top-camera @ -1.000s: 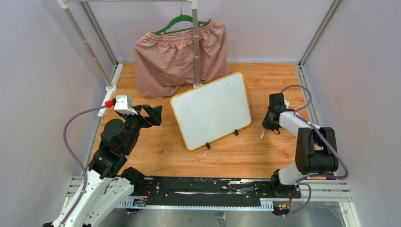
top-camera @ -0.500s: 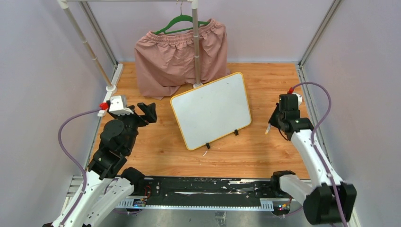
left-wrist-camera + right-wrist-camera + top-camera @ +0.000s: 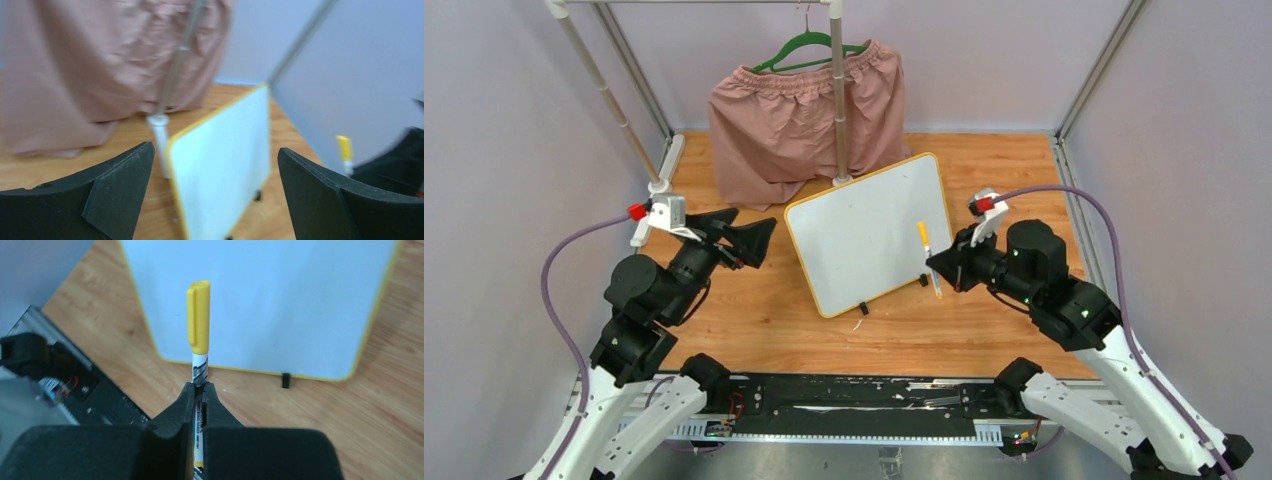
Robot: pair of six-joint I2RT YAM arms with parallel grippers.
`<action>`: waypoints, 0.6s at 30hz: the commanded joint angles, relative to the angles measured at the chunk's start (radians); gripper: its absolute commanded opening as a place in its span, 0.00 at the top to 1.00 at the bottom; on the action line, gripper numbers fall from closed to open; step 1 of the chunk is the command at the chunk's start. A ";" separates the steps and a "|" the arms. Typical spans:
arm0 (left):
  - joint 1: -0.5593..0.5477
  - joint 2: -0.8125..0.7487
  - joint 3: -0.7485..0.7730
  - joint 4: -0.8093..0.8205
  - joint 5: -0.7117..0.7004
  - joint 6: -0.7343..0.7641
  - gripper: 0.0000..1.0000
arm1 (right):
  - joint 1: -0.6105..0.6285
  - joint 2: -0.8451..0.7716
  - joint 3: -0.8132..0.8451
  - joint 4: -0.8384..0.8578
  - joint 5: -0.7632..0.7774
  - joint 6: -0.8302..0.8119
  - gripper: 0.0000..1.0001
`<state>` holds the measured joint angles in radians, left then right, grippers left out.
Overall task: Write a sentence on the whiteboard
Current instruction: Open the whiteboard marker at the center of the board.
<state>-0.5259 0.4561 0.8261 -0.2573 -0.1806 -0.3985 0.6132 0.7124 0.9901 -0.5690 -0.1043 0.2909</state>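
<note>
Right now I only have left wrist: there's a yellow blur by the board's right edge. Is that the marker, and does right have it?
Observer: Yes. Right wrist shows the right gripper shut on the marker, gripping its white barrel.
Operator: Capped?
Observer: The yellow cap is on, at the end pointing toward the whiteboard.
Operator: Anything written?
Observer: No. In the top view the whole face is blank.
</note>
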 commanded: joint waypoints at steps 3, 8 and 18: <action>-0.005 0.109 0.052 0.178 0.580 -0.204 0.00 | 0.210 0.042 0.046 0.112 -0.157 -0.087 1.00; -0.006 0.200 0.051 0.332 0.762 -0.354 0.00 | 0.311 0.083 0.052 0.213 -0.131 -0.093 1.00; -0.043 0.306 0.092 0.332 0.839 -0.337 0.00 | 0.398 0.211 0.125 0.339 -0.123 -0.114 1.00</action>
<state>-0.5507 0.7479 0.8711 0.0284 0.5625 -0.7315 0.9852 0.8997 1.0660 -0.3176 -0.2207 0.2062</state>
